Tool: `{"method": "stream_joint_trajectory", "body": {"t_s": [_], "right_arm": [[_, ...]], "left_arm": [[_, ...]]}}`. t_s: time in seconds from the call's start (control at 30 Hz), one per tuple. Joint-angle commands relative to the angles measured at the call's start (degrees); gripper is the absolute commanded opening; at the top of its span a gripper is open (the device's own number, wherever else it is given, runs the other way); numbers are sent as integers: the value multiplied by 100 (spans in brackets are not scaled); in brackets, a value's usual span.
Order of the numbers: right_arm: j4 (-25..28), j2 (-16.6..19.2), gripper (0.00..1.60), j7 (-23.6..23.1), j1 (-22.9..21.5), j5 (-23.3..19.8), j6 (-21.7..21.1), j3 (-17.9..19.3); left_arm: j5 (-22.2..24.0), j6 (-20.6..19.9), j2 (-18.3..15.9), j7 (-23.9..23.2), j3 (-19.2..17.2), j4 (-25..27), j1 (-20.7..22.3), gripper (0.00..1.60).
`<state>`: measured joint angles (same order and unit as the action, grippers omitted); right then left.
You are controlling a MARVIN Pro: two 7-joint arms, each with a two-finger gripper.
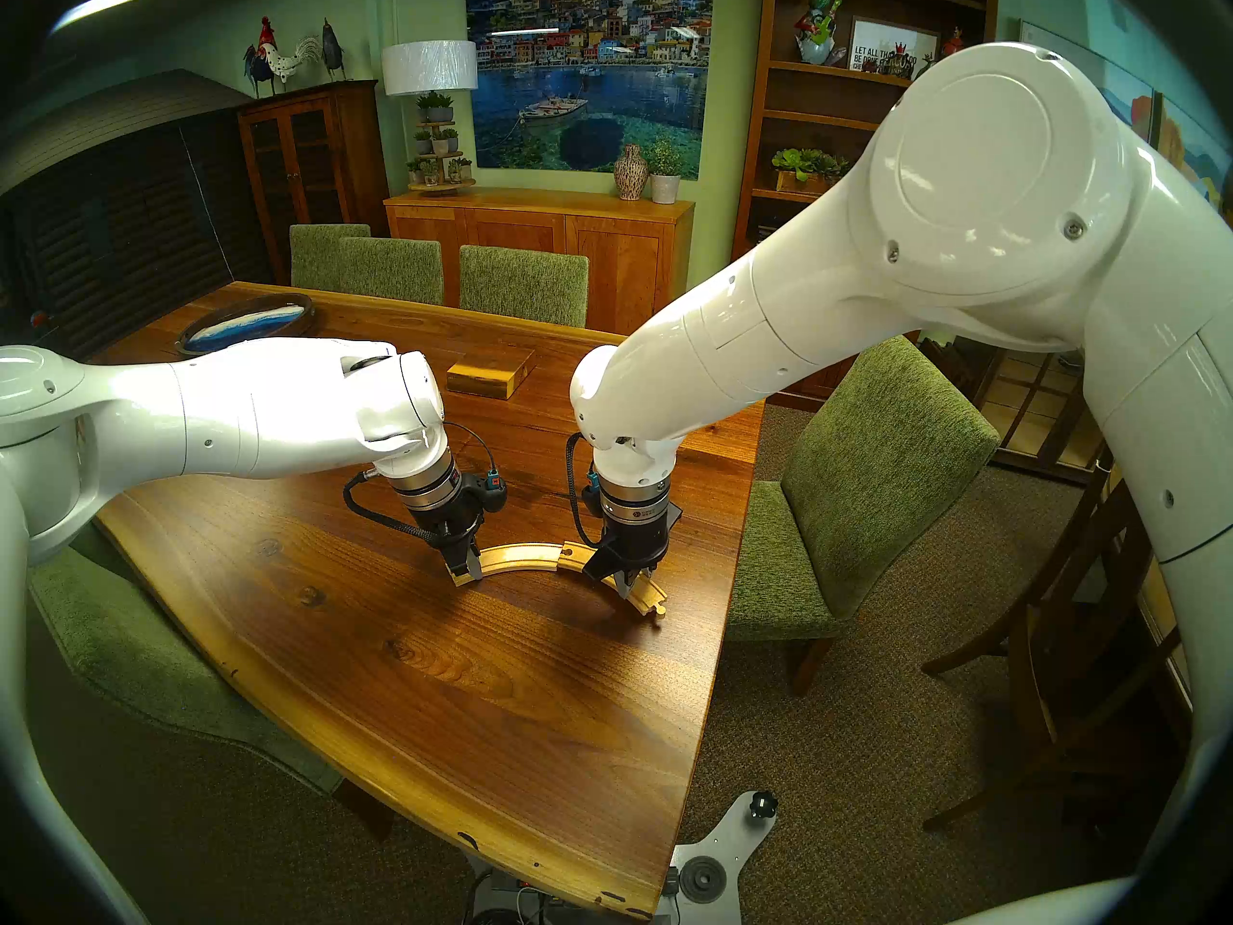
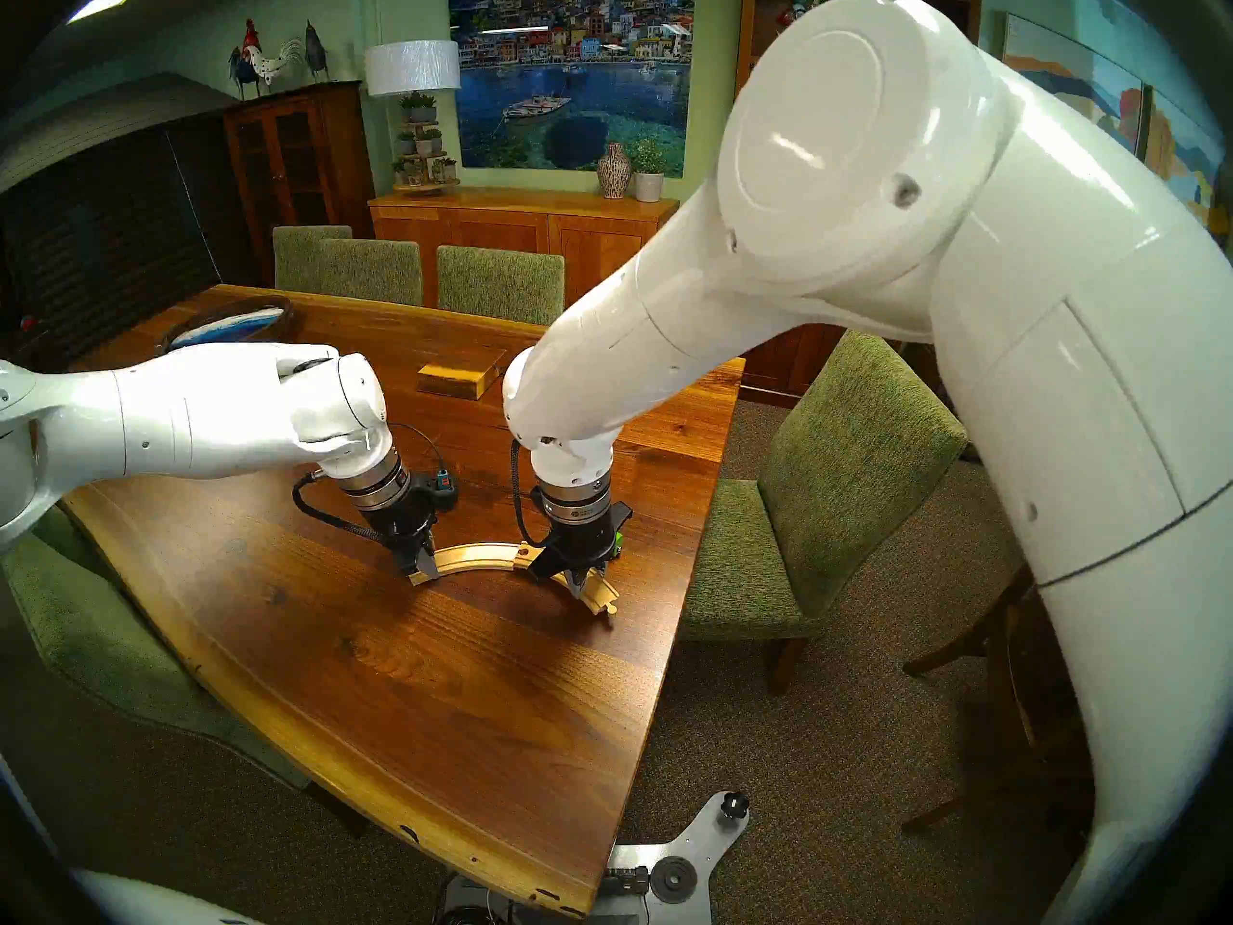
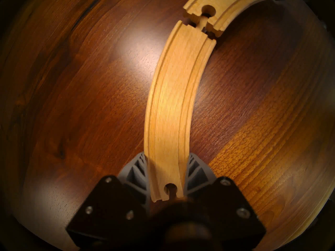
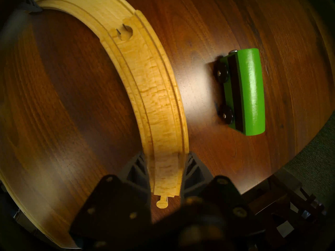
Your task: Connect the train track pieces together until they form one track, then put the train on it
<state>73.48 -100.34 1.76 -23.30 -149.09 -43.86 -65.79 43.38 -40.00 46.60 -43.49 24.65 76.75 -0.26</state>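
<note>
Two curved pale wooden train track pieces are at the dark wooden table (image 1: 414, 670), forming an arc. My left gripper (image 1: 470, 573) is shut on the socket end of the left piece (image 3: 174, 100); its grey fingers (image 3: 139, 165) press both edges. My right gripper (image 1: 627, 586) is shut on the right piece (image 4: 157, 93) close to its round peg end (image 4: 161, 203). At the joint (image 3: 204, 22) the right piece's socket end is raised above the left piece's peg, which isn't seated in it yet. The green train (image 4: 248, 93) rests on the table beside the right piece, outside the curve.
A rectangular wooden box (image 1: 490, 369) lies farther back on the table, and a dark round tray (image 1: 247, 323) at the far left. Green chairs (image 1: 867, 476) stand around the table. The table's right edge is close to the train.
</note>
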Motion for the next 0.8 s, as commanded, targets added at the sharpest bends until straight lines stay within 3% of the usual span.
{"method": "stream_joint_trajectory", "body": {"t_s": [0.0,0.77], "right_arm": [[-26,77,0,-55,-160,58,2,18],[-160,-10,0,-274,-70,245,-95,-4]], "left_arm": [[-12,11,16,-15,-61,-19,111,0],[-23,8,13,-21,-72,-19,104,0]]}}
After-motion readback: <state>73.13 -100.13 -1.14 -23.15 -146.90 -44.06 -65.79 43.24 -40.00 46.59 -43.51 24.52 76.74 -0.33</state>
